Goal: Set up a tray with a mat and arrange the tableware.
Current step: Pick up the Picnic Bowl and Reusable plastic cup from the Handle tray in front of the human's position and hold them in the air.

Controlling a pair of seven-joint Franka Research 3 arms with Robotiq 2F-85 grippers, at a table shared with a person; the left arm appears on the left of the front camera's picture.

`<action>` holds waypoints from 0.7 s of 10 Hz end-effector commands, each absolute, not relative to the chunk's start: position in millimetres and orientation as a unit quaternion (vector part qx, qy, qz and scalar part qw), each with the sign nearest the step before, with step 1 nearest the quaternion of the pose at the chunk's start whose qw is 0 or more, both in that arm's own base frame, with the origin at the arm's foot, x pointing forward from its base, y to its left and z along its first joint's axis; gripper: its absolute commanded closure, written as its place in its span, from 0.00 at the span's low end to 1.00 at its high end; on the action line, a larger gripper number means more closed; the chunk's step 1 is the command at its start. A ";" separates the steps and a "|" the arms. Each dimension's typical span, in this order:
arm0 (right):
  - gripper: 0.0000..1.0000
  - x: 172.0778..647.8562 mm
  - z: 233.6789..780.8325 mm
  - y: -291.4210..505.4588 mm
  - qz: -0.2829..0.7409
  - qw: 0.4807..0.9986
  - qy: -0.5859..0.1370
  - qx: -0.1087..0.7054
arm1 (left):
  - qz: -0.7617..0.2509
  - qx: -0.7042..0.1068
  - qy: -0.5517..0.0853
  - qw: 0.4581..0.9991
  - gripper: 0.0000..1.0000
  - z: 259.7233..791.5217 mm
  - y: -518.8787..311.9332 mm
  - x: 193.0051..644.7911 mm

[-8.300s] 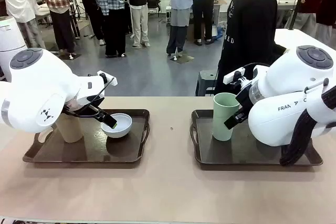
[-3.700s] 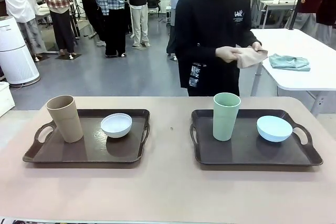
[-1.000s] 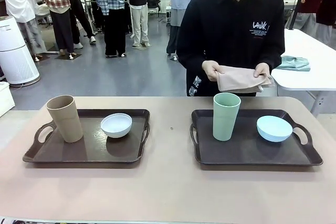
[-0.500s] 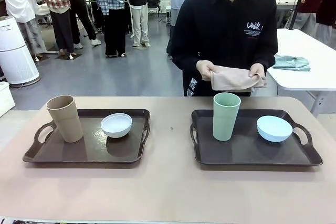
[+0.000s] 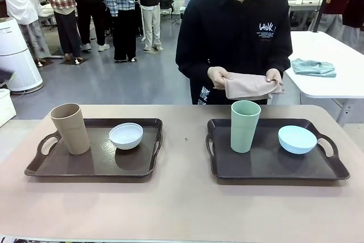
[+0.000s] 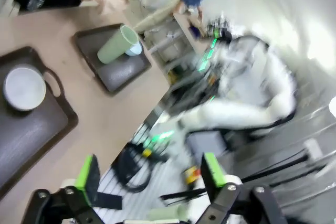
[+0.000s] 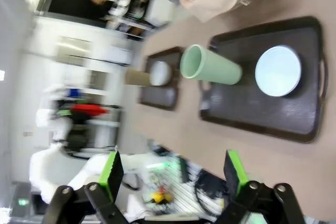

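Front view: the person at the far side has drifted toward the middle of the table (image 5: 182, 203) over the last moments and still holds the folded pinkish cloth (image 5: 250, 86), a hand (image 5: 218, 76) gripping it at either end, just above and behind the right tray (image 5: 261, 163). I take that cloth to be the mat, so the laying step looks about to start, though no mat is down yet. The tableware has not budged. The tan cup (image 5: 69, 128) and white bowl (image 5: 126, 135) stand on the left tray (image 5: 91, 160), and the pale green cup (image 5: 244, 126) and light blue bowl (image 5: 297, 139) sit on the right one, each cup and its bowl a little apart. They would probably have to be lifted clear before a mat can go under them. Both arms have pulled well back from the trays. The left gripper (image 6: 149, 170) and the right gripper (image 7: 172, 169) each stand spread wide with nothing between the pads. Because the cloth is folded, I cannot tell its full size or whether there is more than one piece. Both wrist pictures are tilted and smeared, so anything past the trays is hard to read.
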State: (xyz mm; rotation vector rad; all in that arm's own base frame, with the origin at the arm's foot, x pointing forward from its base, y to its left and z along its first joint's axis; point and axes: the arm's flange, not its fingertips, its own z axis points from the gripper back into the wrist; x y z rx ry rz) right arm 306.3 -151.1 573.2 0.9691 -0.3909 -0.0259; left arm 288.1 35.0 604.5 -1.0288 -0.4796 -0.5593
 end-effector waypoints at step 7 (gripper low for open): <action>0.00 359.1 596.3 -72.3 -0.044 0.972 -0.165 0.161 | -0.515 -0.253 -0.239 0.784 0.00 663.0 -147.8 320.1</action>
